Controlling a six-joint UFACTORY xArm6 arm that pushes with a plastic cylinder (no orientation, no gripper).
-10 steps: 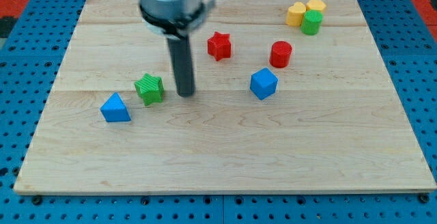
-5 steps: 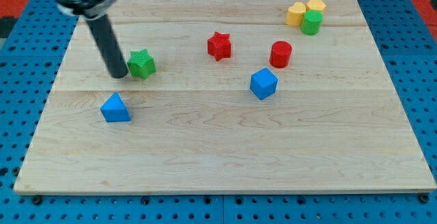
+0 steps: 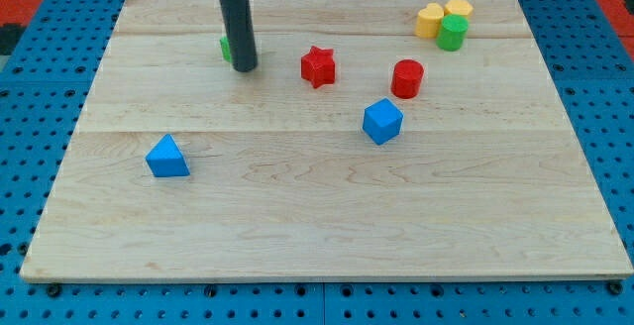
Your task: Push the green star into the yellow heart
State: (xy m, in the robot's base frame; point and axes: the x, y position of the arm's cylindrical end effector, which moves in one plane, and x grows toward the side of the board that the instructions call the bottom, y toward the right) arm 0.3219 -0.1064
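Observation:
My tip stands on the board in the upper left part of the view. The green star is almost wholly hidden behind the rod; only a green sliver shows at the rod's left edge, just above the tip. Two yellow blocks sit together at the view's top right, far to the right of the star. I cannot tell which of them is the heart.
A green cylinder touches the yellow blocks from below. A red star lies right of my tip, then a red cylinder. A blue cube sits at the centre right and a blue triangular block at the lower left.
The green star has moved up the view and a little right, from beside the blue triangular block. The rod went round to the star's left, then moved up and right with it.

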